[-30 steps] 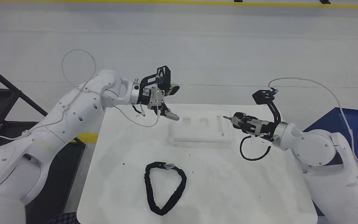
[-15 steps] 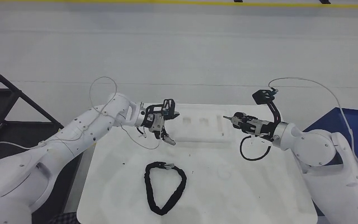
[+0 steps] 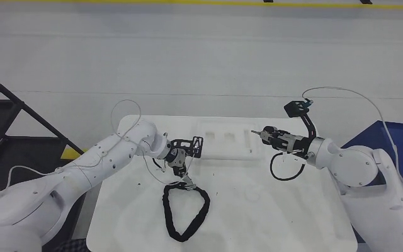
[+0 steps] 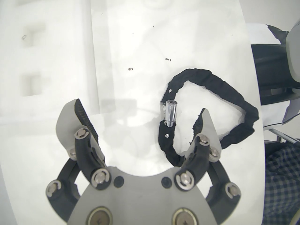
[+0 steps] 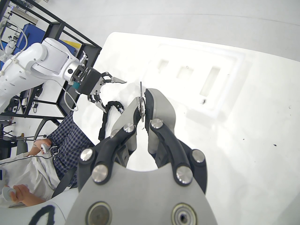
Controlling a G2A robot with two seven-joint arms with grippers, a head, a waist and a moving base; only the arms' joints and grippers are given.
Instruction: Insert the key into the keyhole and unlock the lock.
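Lowered from the foam tray (image 3: 223,142), the left pincer (image 4: 140,106) hangs open astride the steel cylinder (image 4: 170,113) of the chain lock (image 3: 186,211) on the bench (image 3: 283,214), cylinder lengthwise between its fingers. Well apart from the lock, the right pincer (image 5: 142,97) clamps the key (image 5: 141,85).

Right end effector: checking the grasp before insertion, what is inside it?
The right end effector is shut on the key; its blade sticks out in front. Its head is mostly covered by the grip.

Black looped lock (image 3: 167,211) (key (image 5: 141,90) well apart)
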